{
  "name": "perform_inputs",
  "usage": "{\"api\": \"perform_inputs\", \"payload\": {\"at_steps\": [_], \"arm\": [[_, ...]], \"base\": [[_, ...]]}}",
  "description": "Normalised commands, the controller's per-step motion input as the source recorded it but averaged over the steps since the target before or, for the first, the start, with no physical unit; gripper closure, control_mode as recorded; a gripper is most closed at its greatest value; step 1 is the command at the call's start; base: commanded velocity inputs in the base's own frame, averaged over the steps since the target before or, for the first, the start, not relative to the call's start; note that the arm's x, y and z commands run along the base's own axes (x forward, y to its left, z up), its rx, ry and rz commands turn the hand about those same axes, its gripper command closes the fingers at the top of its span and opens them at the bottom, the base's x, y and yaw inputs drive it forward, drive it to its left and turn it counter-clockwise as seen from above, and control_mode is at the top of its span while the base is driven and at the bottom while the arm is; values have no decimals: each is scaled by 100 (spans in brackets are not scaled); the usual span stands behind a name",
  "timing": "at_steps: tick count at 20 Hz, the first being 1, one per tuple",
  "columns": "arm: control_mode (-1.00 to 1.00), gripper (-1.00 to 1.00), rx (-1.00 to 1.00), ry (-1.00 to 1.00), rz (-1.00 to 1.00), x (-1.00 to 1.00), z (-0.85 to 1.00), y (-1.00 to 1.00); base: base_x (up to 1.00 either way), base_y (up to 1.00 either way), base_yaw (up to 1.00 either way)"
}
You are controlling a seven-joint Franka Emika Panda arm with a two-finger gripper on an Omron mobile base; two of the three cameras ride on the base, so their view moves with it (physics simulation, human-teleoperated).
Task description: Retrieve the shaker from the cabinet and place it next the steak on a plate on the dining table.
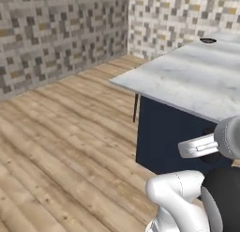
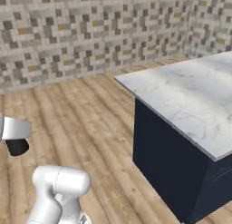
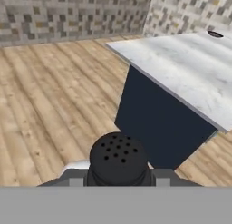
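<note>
Taking the dining table (image 3: 181, 69) as the landmark: to its left lies a wide stretch of wooden floor (image 3: 50, 96), backed by a mosaic tile wall (image 3: 68, 14). In the hand view the shaker (image 3: 118, 158) sits low in the frame, left of and below the table's near corner, out in front of its navy base (image 3: 158, 123), with its perforated black top facing the camera. The gripper (image 3: 118, 177) is clamped on the shaker, one finger pressed to each side. The marble top runs away to the right, and far along it, near the back wall, the dark plate (image 3: 215, 34) rests on the surface. The steak is too small to make out there.
</note>
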Motion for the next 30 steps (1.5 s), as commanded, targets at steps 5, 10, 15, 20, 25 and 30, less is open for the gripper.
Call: {"api": "perform_inputs", "payload": {"at_steps": [5,10,15,20,25,30], "arm": [[100,100,0,0,0,0,0,0],[100,100,0,0,0,0,0,0],[100,100,0,0,0,0,0,0],[100,100,0,0,0,0,0,0],[100,100,0,0,0,0,0,0],[100,100,0,0,0,0,0,0]], "base": [[100,100,-53],[100,100,-58],[76,100,-52],[69,100,-54],[63,100,-55],[53,100,-53]]}}
